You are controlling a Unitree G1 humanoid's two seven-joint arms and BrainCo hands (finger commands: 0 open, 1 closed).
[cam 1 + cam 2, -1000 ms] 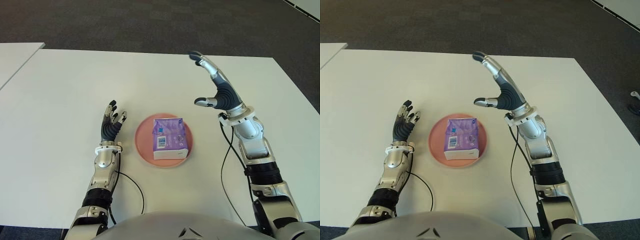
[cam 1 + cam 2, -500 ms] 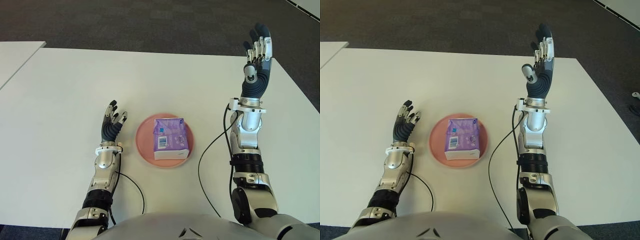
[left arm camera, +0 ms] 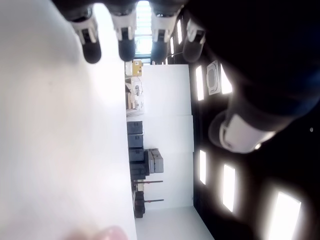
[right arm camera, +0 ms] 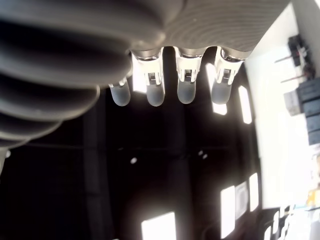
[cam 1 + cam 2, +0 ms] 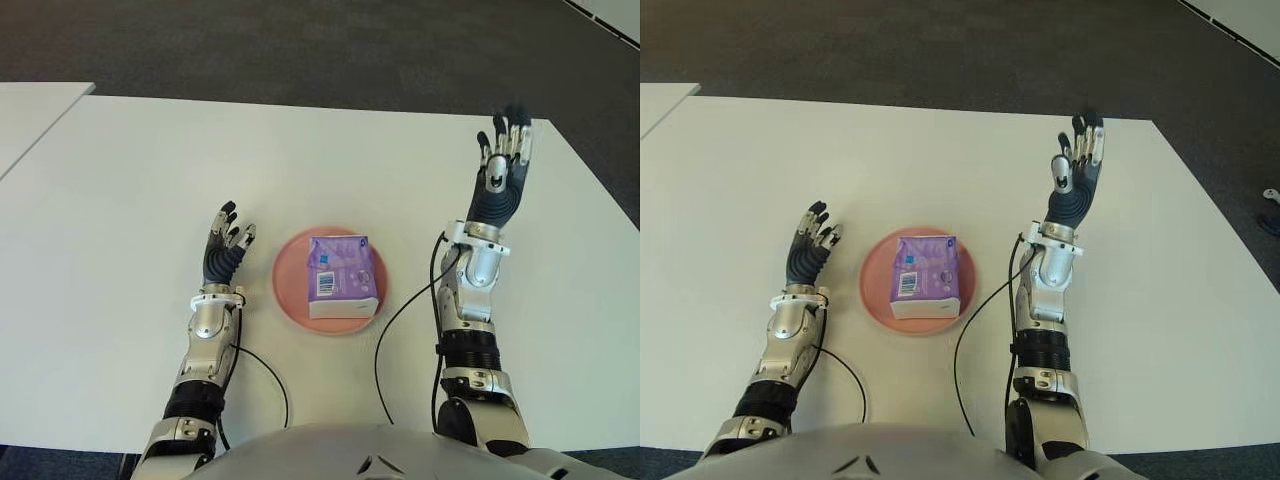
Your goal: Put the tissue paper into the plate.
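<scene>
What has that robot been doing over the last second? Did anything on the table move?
Only the right hand moved: from reaching forward beside the plate, it swung out to the robot's right and turned upright, then sank lower, fingers spread and holding nothing. The tissue pack stayed on the pink plate, and the left hand stayed left of it, open.

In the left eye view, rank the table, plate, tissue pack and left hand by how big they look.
1. Table, by far the largest.
2. Plate.
3. Tissue pack, lying inside the plate's rim.
4. Left hand, open beside the plate, looks close to the pack in size, so this order is unsure.
</scene>
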